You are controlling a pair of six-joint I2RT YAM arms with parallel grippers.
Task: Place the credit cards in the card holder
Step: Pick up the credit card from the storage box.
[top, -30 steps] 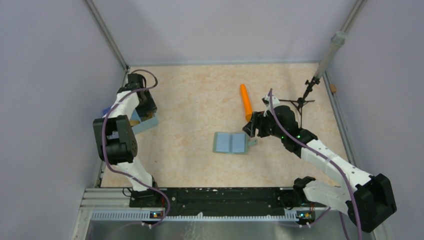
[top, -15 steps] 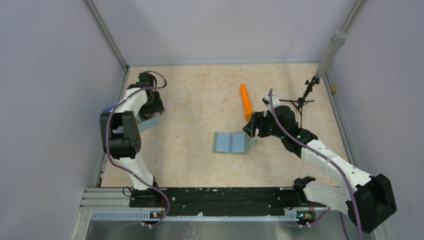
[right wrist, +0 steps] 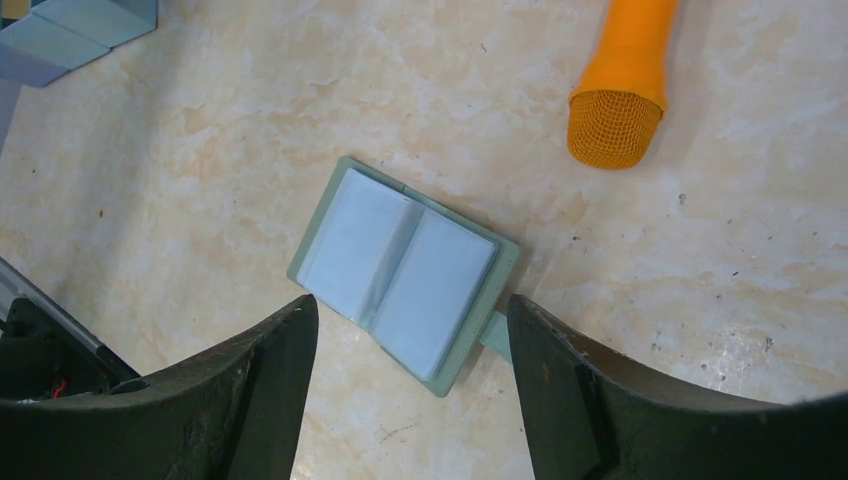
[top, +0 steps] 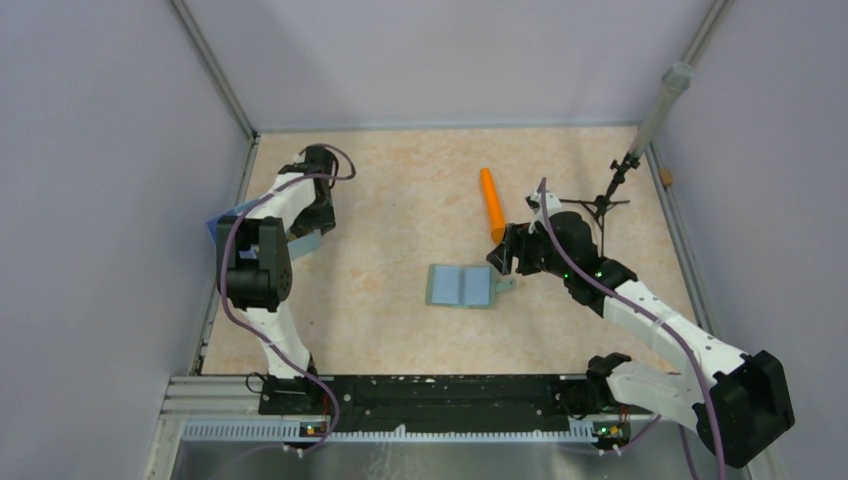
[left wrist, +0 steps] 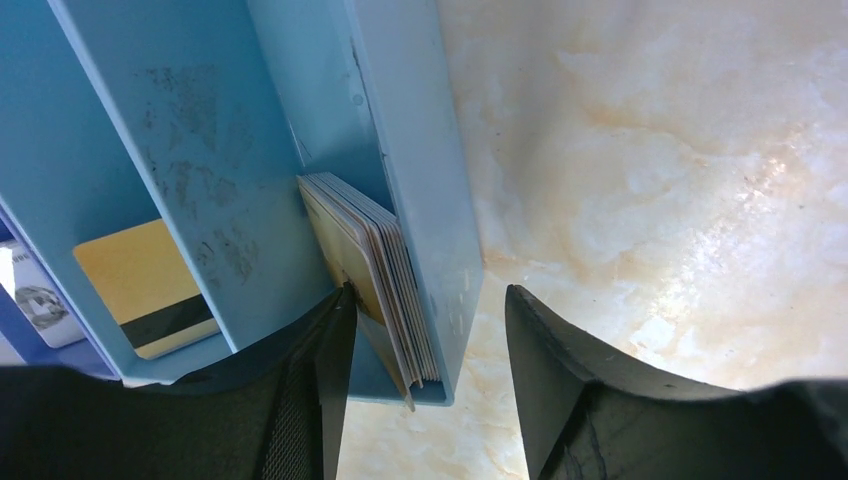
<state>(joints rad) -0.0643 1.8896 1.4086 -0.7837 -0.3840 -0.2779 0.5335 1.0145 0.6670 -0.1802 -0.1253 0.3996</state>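
Note:
A stack of gold-tan credit cards [left wrist: 368, 265] stands on edge in the right compartment of a blue tray [left wrist: 420, 150]. One more card with a dark stripe [left wrist: 145, 290] lies in the middle compartment. My left gripper [left wrist: 428, 300] is open and straddles the stack and the tray's outer wall. Its left finger touches the stack and its right finger stands clear over the table. The card holder [right wrist: 400, 270] lies unfolded mid-table with its pale blue inside up. My right gripper [right wrist: 410, 310] hovers open above the holder's far right corner, holding nothing.
An orange cylinder with a mesh tip [right wrist: 625, 70] lies just beyond the card holder [top: 462, 286]. A black tripod stand [top: 607, 200] rises at the right rear. The tray [top: 300, 243] sits by the left wall, under my left gripper [top: 318, 215].
My left arm has swung rightward along the tray, away from the left wall, and its jaws have widened. The right arm and the card holder have not moved.

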